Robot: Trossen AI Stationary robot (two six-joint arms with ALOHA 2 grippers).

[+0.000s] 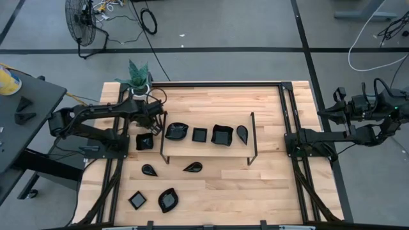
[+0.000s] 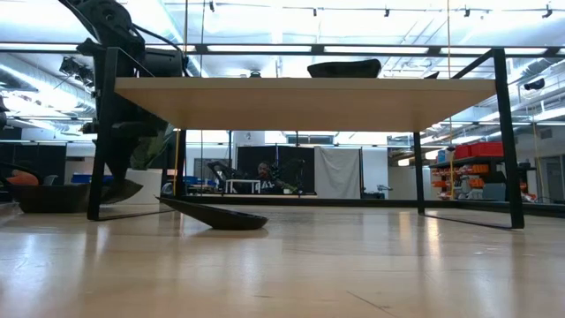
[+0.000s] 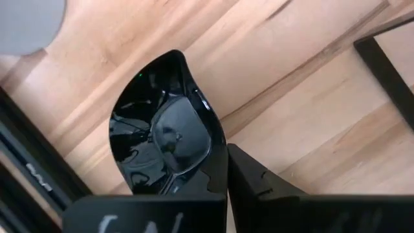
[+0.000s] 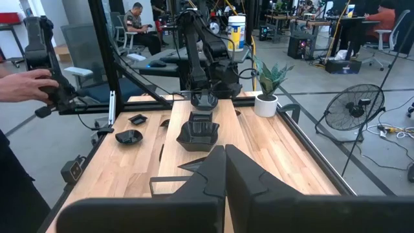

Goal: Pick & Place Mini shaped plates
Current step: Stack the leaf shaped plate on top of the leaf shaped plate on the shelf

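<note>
My left gripper (image 1: 148,131) stands at the table's left, pointing steeply down, shut on a glossy black mini plate (image 3: 162,136) with a pointed end, hidden from above by the arm. Several more black plates (image 1: 199,134) sit in a row inside the black wire frame (image 1: 253,137). Two teardrop plates (image 1: 149,169) (image 1: 192,167) lie nearer. A square one (image 1: 137,199) and a leaf one (image 1: 168,200) rest by the near edge. My right gripper (image 4: 225,175) hangs shut and raised off the table's right side (image 1: 323,112), holding nothing. My left gripper pinches the plate's rim (image 3: 218,169) along one long side between its two fingers. It comes from above, slanting down. The plate hangs tilted below the fingers (image 2: 122,189), its hollow side toward the wrist camera and its low end just above the tabletop.
A white pot with a green plant (image 1: 138,78) stands at the far left corner. The raised frame carries a wooden board (image 2: 300,93) with a plate on top (image 2: 344,68). A person's hand (image 4: 26,84) shows beyond the table. Black rails (image 1: 287,137) run along both sides.
</note>
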